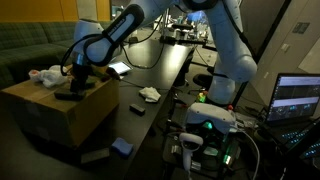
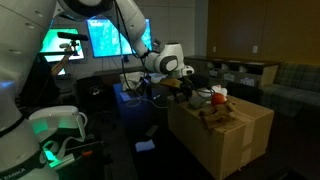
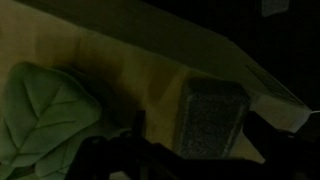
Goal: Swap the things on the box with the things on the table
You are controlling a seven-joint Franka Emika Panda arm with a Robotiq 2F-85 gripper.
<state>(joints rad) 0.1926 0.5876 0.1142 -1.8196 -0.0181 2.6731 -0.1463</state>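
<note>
Above the large brown cardboard box (image 1: 55,118), my gripper (image 1: 78,76) hangs with its jaws spread wide and the grey rectangular block between them, as far as the dim pictures let me judge. The box stands at the end of the long, glossy black table (image 1: 170,70), its flat top well above the tabletop.

In the wrist view a green leaf-shaped soft piece (image 3: 45,110) lies at nine o'clock on the cardboard, and a grey rectangular block (image 3: 212,118) sits at four o'clock. On the table, at three o'clock from the box in an exterior view, lies a crumpled white cloth-like lump (image 1: 150,94).

The step in hand looks like a pick from the box. I judge it best to centre over one item, come straight down, close only once both jaws flank it, and lift clear before crossing to a bare patch of table.

No brand, label or writing can be read on the items. The lit laptop screen (image 1: 298,97) is too small to make out.
</note>
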